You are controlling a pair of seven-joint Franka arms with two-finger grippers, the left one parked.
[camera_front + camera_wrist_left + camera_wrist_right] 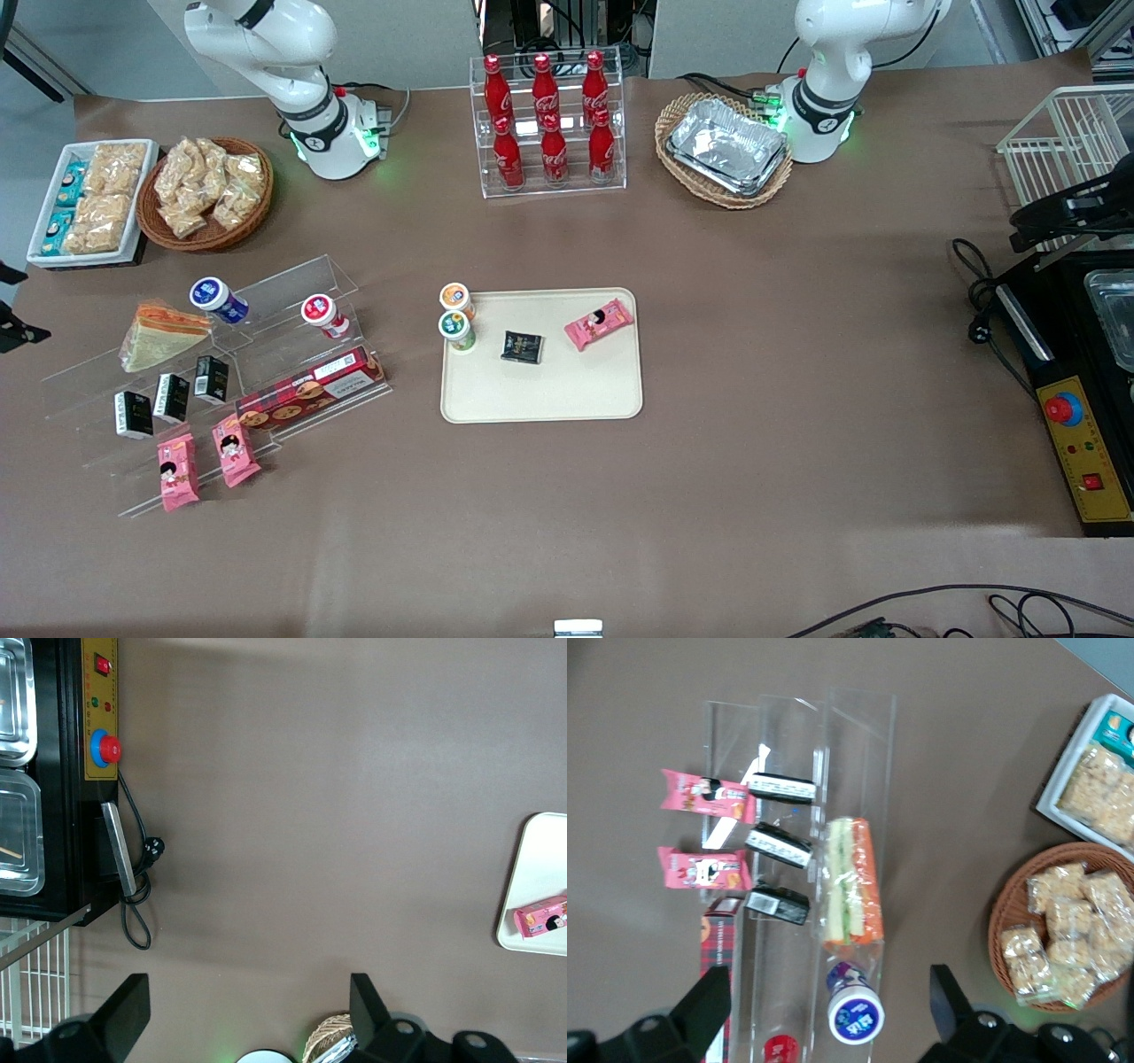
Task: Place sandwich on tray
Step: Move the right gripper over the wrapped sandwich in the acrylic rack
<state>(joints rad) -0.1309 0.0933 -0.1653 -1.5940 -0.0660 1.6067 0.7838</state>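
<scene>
Claw [828,1010] spread wide above brown table [797,354], over sandwich [852,881].

Legible from my station: white script Coca-Cola lettering on the six red bottles [549,120], upper centre of the front view. I cannot read the print on the red biscuit box [310,394], the pink snack packets [177,471] or the black cartons [173,397].

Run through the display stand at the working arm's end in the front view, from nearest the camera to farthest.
Pink snack packets → black cartons → sandwich → blue-lidded cup. The gripper hangs open above the stand, over that cup and the sandwich's end.
</scene>
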